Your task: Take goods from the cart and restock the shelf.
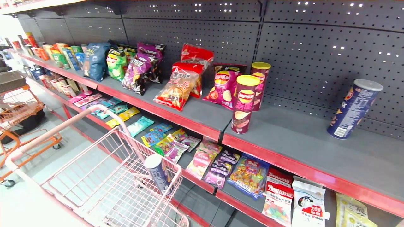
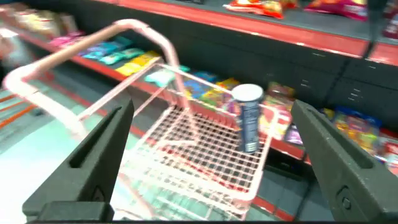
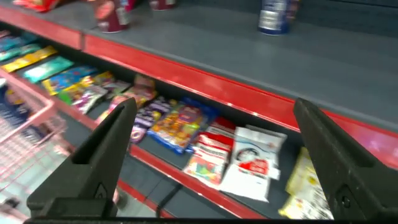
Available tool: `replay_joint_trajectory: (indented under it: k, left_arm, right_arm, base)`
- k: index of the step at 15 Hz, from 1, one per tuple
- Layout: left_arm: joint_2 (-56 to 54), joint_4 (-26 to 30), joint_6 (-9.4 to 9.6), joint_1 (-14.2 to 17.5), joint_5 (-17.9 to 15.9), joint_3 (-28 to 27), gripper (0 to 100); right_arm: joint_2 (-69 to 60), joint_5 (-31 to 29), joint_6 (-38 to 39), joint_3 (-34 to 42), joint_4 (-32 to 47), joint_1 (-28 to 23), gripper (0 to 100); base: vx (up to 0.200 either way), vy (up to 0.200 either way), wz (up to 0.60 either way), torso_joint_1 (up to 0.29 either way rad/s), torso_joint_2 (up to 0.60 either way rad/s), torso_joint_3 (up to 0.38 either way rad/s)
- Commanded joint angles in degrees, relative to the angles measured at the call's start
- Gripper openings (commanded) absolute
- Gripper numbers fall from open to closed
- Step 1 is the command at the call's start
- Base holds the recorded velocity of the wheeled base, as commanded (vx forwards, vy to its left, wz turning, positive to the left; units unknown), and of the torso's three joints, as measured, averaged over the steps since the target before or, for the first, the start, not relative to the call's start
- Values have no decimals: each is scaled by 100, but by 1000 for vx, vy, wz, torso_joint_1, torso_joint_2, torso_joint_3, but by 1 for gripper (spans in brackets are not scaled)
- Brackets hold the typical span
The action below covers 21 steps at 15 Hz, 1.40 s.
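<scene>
- The left hand point(image 2: 212, 106) is open, its dark fingers point(image 2: 93, 162) spread wide and gripping nothing. It hangs apart from the pink cart point(image 2: 134, 25) ahead of it.
- The right hand point(image 3: 214, 102) is also open and empty. It faces the shelf point(image 3: 348, 68) (the red front edge runs right across that view).
- A blue can point(image 1: 159, 173) with a white lid stands upright in the cart's basket, against the wire wall on the shelf side. In the head view it sits at 7 o'clock from the middle.
- The cart itself takes up 7 to 8 o'clock in the head view, just beside the shelf.
- On the shelf's grey upper board, a second blue can point(image 1: 353, 108) stands alone at 3 o'clock, close to the pegboard back and well apart from the other goods.
- Two purple cans point(image 1: 244, 104) with yellow lids stand near the middle, one behind the other.
- Chip bags point(image 1: 178, 86) lean in a row from 12 toward 10 o'clock.
- Candy packets point(image 1: 249, 175) lie on the lower board at 5 o'clock.
- An orange cart point(image 1: 19, 107) stands at 9 o'clock.
</scene>
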State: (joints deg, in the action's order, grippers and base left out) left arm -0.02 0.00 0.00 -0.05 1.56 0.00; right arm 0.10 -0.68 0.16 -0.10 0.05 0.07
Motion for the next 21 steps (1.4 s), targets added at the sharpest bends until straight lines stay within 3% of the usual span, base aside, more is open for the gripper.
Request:
replay_joint_trajectory:
  k: [1,21]
  left_arm:
    - [2,0,0,-4,2,0,100]
    - [2,-9,-26,-4,-15,0,100]
  right_arm:
    - [-1,-2,2,1,-5,1,100]
    - [-1,-20,46,1,-5,1,100]
  base:
    - [0,0,0,0,0,0]
    - [0,0,0,-130,314,181]
